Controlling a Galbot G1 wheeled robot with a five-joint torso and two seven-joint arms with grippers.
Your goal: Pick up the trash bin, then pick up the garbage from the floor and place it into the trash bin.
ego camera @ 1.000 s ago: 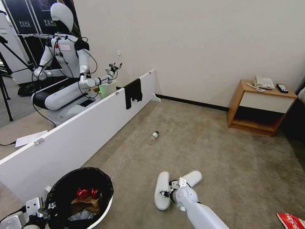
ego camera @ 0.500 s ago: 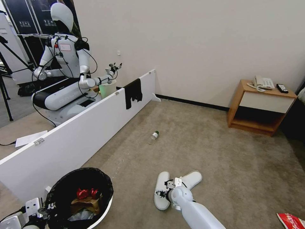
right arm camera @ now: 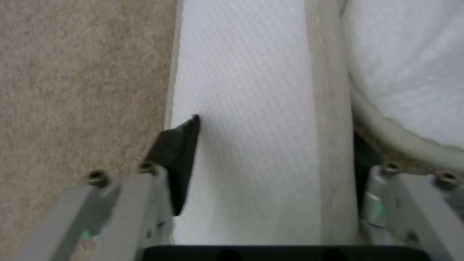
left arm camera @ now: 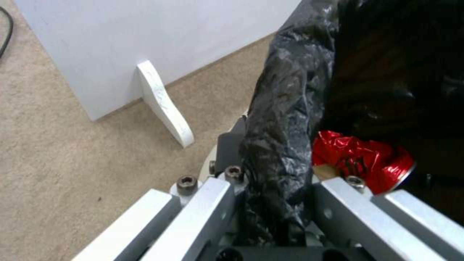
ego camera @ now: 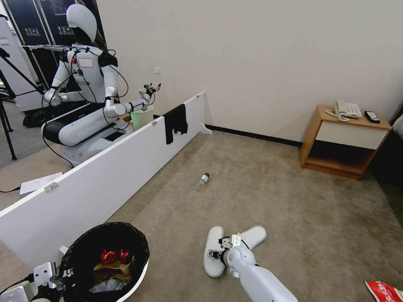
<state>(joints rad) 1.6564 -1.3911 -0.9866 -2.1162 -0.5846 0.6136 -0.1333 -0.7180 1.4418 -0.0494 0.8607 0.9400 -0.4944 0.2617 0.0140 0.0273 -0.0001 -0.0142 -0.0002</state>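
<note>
Left gripper (left arm camera: 278,203) pinches the bag-lined rim of the trash bin (ego camera: 138,272) at near left; right gripper (right arm camera: 263,174), fingers spread, straddles the left white slipper (ego camera: 213,251) on the carpet (ego camera: 294,209).

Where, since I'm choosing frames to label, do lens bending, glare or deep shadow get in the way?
Head view: wide lens stretches the edges, tilting the nightstand. Left wrist view: the trash bin interior is deep shadow, glints on the red wrapper. Right wrist view: white slipper evenly lit, no glare.

Even indoor light, soft shadows; wide-angle bending at edges; wrist views blurry.
</note>
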